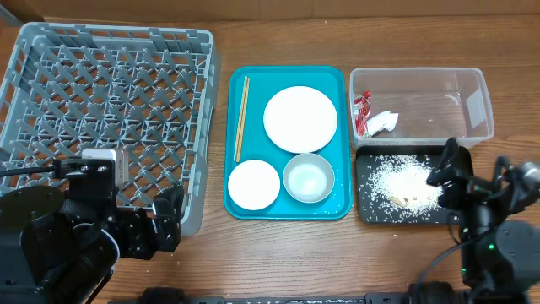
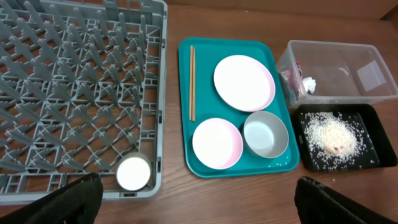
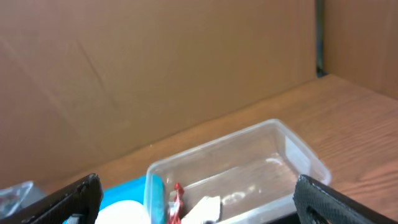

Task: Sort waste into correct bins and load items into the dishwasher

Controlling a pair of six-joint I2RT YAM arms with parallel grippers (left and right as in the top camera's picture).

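Left gripper (image 1: 167, 221) and right gripper (image 1: 445, 173) gape empty; crinkled red wrapper (image 1: 363, 112) and crumpled tissue (image 1: 382, 122) lie in the clear tub (image 1: 477, 105); loose grains (image 1: 396, 177) speckle the black tray (image 1: 371, 211); round plate (image 1: 300, 118) rests on the teal tray (image 1: 337, 80).

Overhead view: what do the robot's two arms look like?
Both are matte black with chunky rounded joints. The left arm carries a pale grey box and a thin black cable. The right arm shows a tiny green light. Their fingers are plain black.
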